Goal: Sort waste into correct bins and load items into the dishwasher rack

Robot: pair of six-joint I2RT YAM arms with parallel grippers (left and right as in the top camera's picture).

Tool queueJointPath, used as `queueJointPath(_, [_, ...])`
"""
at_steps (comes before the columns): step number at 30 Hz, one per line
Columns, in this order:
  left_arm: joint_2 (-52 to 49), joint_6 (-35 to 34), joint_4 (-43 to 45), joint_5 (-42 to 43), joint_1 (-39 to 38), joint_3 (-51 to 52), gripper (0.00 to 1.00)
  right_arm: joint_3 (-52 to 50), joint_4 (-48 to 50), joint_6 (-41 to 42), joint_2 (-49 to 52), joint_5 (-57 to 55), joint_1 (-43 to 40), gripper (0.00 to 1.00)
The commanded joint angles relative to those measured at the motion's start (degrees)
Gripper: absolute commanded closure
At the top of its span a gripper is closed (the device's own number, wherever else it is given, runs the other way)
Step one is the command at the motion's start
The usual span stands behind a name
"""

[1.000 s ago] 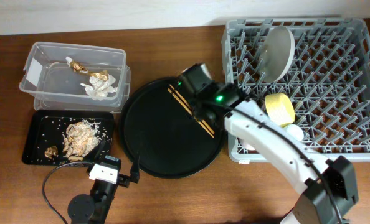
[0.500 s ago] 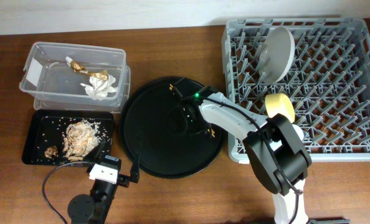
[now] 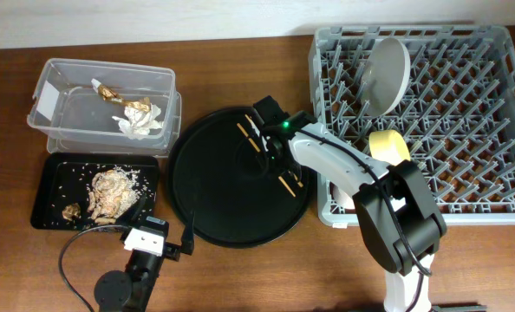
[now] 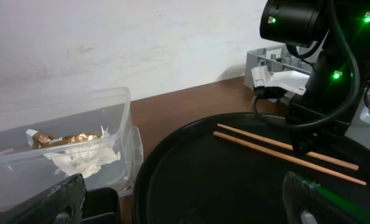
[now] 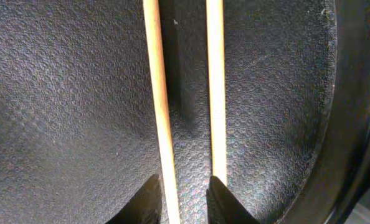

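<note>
Brown tabletop (image 3: 240,61) carries a round black tray (image 3: 214,208) where the right gripper (image 5: 184,196), jaws apart, straddles one of the thin wooden chopsticks (image 5: 156,93); closing, then carrying them right to the grey plastic dishwasher rack (image 3: 431,32) seems next.

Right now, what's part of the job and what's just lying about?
Job: thin wooden chopsticks, grey plastic lattice rack, pale grey round plate, small yellow bowl, clear plastic tub, crumpled white tissue, shallow black rectangular tray.
Lying about: large round black tray.
</note>
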State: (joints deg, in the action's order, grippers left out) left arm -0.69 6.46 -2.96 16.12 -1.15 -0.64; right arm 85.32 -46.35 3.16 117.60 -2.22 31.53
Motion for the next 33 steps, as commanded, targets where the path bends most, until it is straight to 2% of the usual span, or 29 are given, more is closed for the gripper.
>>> queueJointPath(1, [0.22,0.52,-0.33,0.66,0.15,0.11,0.01,0.07,0.07,-0.37,2.14,1.86,-0.09,0.74])
queueJointPath(6, [0.22,0.52,-0.33,0.66,0.15,0.11,0.01,-0.26,-1.92,-0.33,2.95,6.36,-0.04,0.74])
queueJointPath(7, [0.22,0.52,-0.33,0.63,0.15,0.11,0.01,-0.26,-2.58,0.31,2.97,6.34,-0.04,0.83])
queueJointPath(9, [0.22,0.52,-0.33,0.66,0.15,0.11,0.01,-0.24,-3.87,0.31,2.91,6.91,-0.07,0.96])
queueJointPath(12, [0.22,0.55,-0.33,0.66,0.15,0.11,0.00,-0.07,-4.70,0.76,-0.33,9.05,-0.07,0.96])
queueJointPath(15, [0.22,0.52,-0.33,0.66,0.15,0.11,0.01,1.88,-4.70,3.69,-8.83,8.87,-0.55,0.96])
queueJointPath(18, [0.22,0.52,-0.33,0.66,0.15,0.11,0.01,2.38,-4.48,12.81,-19.41,1.25,-5.99,0.96])
queueJointPath(19, [0.22,0.52,-0.33,0.66,0.15,0.11,0.01,2.38,-4.46,12.90,-20.92,1.07,-8.22,0.96])
queueJointPath(22, [0.22,0.52,-0.33,0.63,0.15,0.11,0.01,2.29,-6.64,12.13,-20.02,0.50,-16.22,0.96])
queueJointPath(25, [0.22,0.52,-0.33,0.66,0.15,0.11,0.01,2.01,-7.87,9.18,-13.64,0.11,-18.67,0.96])
queueJointPath(26, [0.22,0.52,-0.33,0.66,0.15,0.11,0.01,2.01,-8.41,7.02,-12.17,-0.28,-17.97,0.93])
queueJointPath(27, [0.22,0.52,-0.33,0.66,0.15,0.11,0.01,2.08,-8.76,6.75,-12.15,-1.16,-17.16,0.71])
queueJointPath(28, [0.22,0.52,-0.33,0.66,0.15,0.11,0.01,2.38,-8.81,6.78,-13.00,-1.07,-16.15,0.59])
queueJointPath(30, [0.22,0.52,-0.33,0.66,0.15,0.11,0.01,2.73,-8.55,6.69,-15.15,-1.05,-12.20,0.57])
queueJointPath(31, [0.22,0.52,-0.33,0.66,0.15,0.11,0.01,2.71,-7.80,4.11,-15.10,-1.11,-6.93,0.57])
queueJointPath(33, [0.22,0.52,-0.33,0.66,0.15,0.11,0.01,2.64,-6.21,3.89,-13.20,-1.18,-2.71,0.57])
